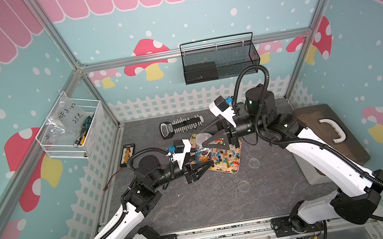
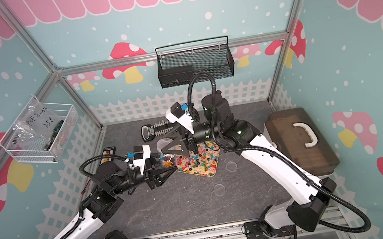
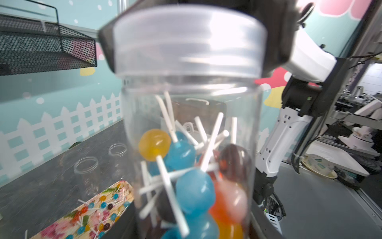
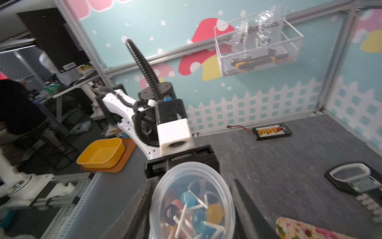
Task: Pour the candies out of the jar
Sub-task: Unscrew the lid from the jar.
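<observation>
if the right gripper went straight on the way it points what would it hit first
The lid of the jar: it sits between the right gripper's fingers. Just beyond is the left gripper, holding the jar; how far beyond is unclear.

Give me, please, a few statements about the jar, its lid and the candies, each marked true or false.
1. The lid sits on the jar. True.
2. The jar is empty. False: candies fill its lower part.
3. Loose candies lie on the floral tray. True.
4. The left gripper holds the lid. False: its jaws hold the jar's body, and the right gripper has its jaws on the lid.
5. No other clear jar is on the table. False: two open clear jars stand near the tray.
</observation>
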`<act>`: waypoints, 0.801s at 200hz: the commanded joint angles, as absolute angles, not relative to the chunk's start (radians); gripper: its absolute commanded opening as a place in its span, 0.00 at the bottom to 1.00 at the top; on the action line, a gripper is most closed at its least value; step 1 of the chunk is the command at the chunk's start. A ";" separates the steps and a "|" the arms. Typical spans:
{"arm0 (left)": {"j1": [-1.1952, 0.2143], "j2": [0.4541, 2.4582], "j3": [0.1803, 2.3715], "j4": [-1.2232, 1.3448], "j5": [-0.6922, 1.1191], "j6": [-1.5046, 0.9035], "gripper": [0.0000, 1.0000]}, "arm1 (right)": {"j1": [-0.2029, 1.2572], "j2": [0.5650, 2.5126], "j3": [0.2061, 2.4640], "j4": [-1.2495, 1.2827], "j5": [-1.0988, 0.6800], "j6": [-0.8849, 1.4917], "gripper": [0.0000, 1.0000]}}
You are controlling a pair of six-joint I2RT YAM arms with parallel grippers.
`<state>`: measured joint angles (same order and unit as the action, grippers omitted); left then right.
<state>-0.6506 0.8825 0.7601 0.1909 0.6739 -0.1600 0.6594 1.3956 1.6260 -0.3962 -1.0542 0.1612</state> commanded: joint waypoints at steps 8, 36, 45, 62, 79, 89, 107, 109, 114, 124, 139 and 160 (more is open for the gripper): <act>-0.662 0.862 0.781 0.186 0.735 -0.237 0.57 | 0.645 1.431 1.673 -0.325 -1.280 0.035 0.40; -0.666 0.862 0.778 0.192 0.712 -0.235 0.57 | 0.643 1.440 1.668 -0.328 -1.262 0.055 0.42; -0.667 0.861 0.775 0.197 0.693 -0.233 0.57 | 0.642 1.438 1.667 -0.328 -1.245 0.064 0.48; -0.667 0.856 0.757 0.227 0.637 -0.232 0.57 | 0.641 1.414 1.658 -0.355 -1.200 0.058 0.66; -0.667 0.852 0.751 0.229 0.596 -0.223 0.57 | 0.642 1.364 1.629 -0.366 -1.091 0.067 0.78; -0.667 0.846 0.746 0.227 0.575 -0.214 0.57 | 0.642 1.342 1.622 -0.371 -1.019 0.097 0.80; -0.667 0.828 0.733 0.212 0.528 -0.192 0.57 | 0.642 1.315 1.618 -0.379 -0.876 0.206 0.82; -0.667 0.826 0.731 0.210 0.520 -0.191 0.57 | 0.642 1.314 1.618 -0.380 -0.859 0.220 0.82; -0.667 0.820 0.729 0.201 0.506 -0.183 0.57 | 0.642 1.311 1.618 -0.386 -0.826 0.251 0.82; -0.667 0.812 0.724 0.185 0.481 -0.165 0.57 | 0.642 1.307 1.617 -0.402 -0.780 0.298 0.82; -0.668 0.807 0.724 0.160 0.448 -0.138 0.57 | 0.643 1.308 1.616 -0.422 -0.735 0.362 0.82; -0.667 0.813 0.732 0.140 0.430 -0.116 0.58 | 0.646 1.308 1.617 -0.465 -0.672 0.419 0.79</act>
